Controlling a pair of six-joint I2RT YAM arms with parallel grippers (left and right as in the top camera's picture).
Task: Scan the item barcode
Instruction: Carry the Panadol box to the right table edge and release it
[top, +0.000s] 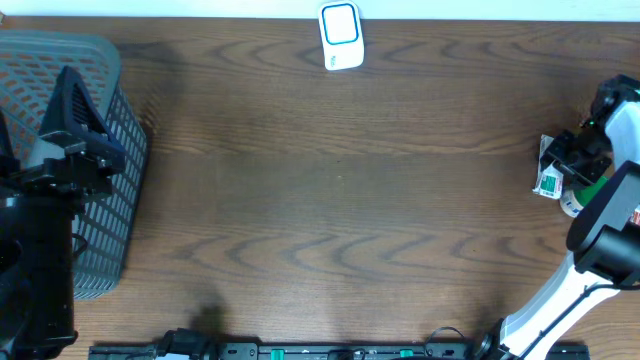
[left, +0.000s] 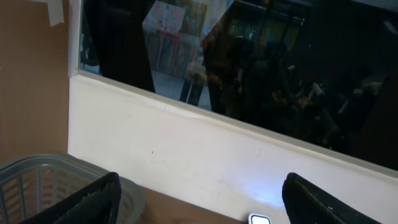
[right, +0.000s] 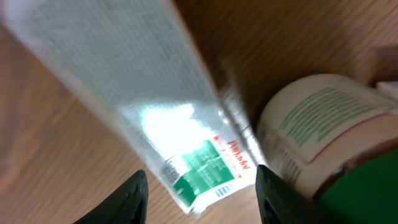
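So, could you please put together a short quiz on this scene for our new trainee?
1. True or false: the scanner stands on the table, outside the basket.
2. Which gripper has the packet between its fingers: A, the left gripper, or B, the right gripper?
3. What colour is the lid of the jar beside the packet?

Key: 1 true; 2 B; 3 green.
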